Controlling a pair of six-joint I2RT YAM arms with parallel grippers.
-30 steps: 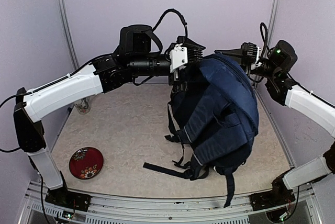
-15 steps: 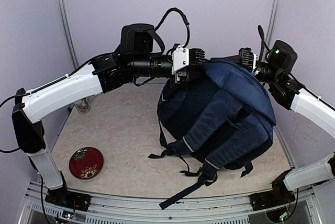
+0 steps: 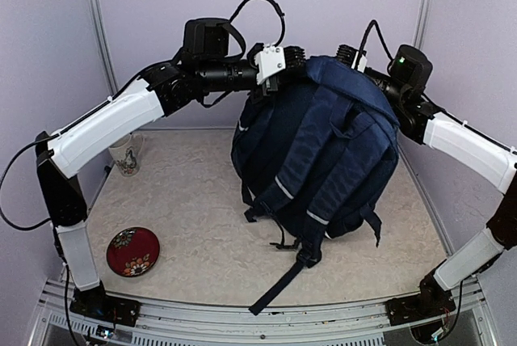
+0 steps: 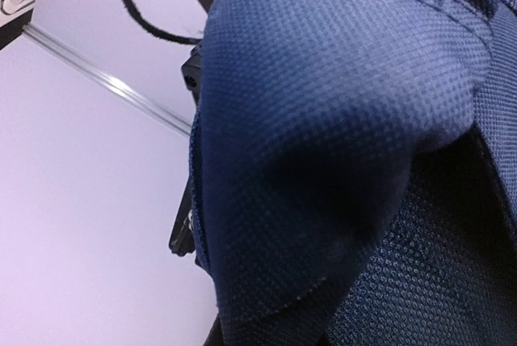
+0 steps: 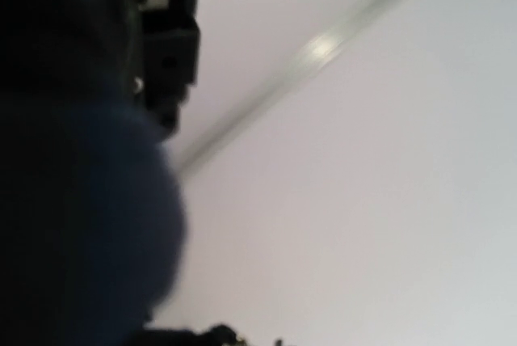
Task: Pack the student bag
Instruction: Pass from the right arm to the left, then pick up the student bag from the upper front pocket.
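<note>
The right gripper (image 3: 349, 55) is clamped shut on the top of the large navy-blue fabric backpack (image 3: 323, 152), which hangs upright over the beige speckled table (image 3: 194, 200), straps facing me; the left gripper (image 3: 289, 63) has also just closed on the same top edge, its jaws pressing into the fabric

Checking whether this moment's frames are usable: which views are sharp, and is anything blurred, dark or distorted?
Top external: evenly lit and sharp, student bag clear, frame posts tilted by perspective. Left wrist: bag fabric fills most of it, weave in focus, shadowed fold mid-frame. Right wrist: out of focus, bag only a dark blur at left, wall bright.
</note>
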